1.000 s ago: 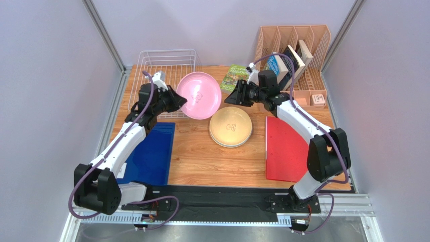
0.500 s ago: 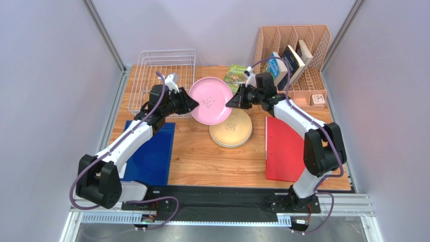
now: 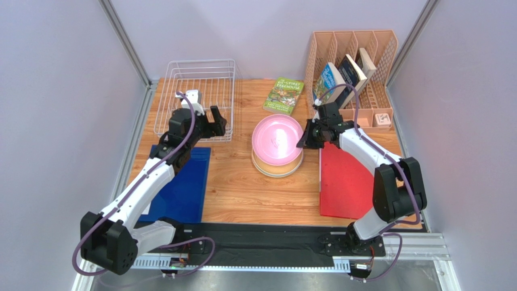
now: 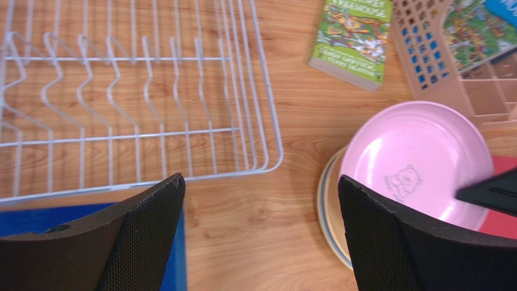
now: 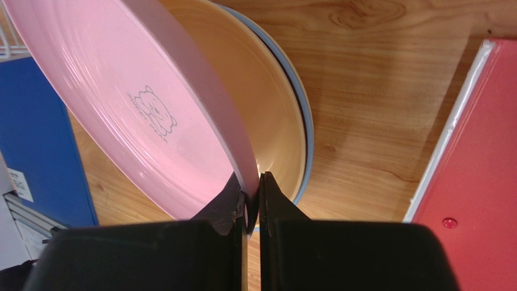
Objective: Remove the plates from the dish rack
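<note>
The pink plate [image 3: 276,138] hangs tilted over a stack of cream and light blue plates [image 3: 279,168] at the table's middle. My right gripper [image 3: 301,143] is shut on the pink plate's right rim. In the right wrist view the two fingertips [image 5: 249,185] pinch that pink plate [image 5: 139,103], with the cream plate [image 5: 267,109] behind it. My left gripper [image 3: 217,123] stands wide open with nothing in it, at the near right corner of the white wire dish rack [image 3: 203,91]. The dish rack [image 4: 139,91] holds no plate in the left wrist view.
A blue folder [image 3: 179,185] lies on the near left and a red folder [image 3: 343,179] on the near right. A green book [image 3: 284,95] lies at the back. The peach organiser [image 3: 355,66] with books stands at the back right.
The left gripper let go of the pink plate, opened wide and drew back to the left. The right gripper shut on the plate's rim and brought it down over the stack.
</note>
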Controlling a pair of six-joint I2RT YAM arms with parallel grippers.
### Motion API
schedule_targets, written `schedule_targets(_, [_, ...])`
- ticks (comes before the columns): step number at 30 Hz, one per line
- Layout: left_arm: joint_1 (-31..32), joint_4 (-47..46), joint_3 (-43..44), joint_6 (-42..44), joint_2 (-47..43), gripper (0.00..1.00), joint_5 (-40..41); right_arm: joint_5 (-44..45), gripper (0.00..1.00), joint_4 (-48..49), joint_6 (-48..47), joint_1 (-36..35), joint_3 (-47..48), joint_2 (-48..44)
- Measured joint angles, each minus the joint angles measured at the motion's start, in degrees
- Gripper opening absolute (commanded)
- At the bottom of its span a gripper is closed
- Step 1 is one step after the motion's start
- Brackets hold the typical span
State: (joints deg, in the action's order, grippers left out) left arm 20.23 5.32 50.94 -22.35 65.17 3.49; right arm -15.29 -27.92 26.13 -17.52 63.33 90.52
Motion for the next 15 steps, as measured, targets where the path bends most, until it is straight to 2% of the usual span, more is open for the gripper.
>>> schedule_targets(4, [0.0,0.0,-2.43,3.52,-1.57,1.0,5.18,0.94,0.01,-1.92,-0.31,-0.09,-0.87,0.48])
schedule_targets(10, [0.0,0.11,-4.72,6.99,-2.1,1.0,9.97,1.16,0.13,-2.19,-0.57,-0.09,-0.87,2.64])
schedule_targets(11, [0.0,0.13,-4.74,7.52,-2.16,1.0,10.69,1.18,0.2,-2.25,-0.7,-0.09,-0.87,2.95])
schedule_targets(13, [0.0,0.09,-4.74,8.26,-2.29,1.0,11.54,1.07,0.27,-2.38,-0.98,-0.09,-0.87,3.54])
schedule_targets(15, [0.0,0.09,-4.74,8.87,-2.47,1.0,12.17,1.07,0.39,-2.32,-1.16,-0.2,-0.87,3.91])
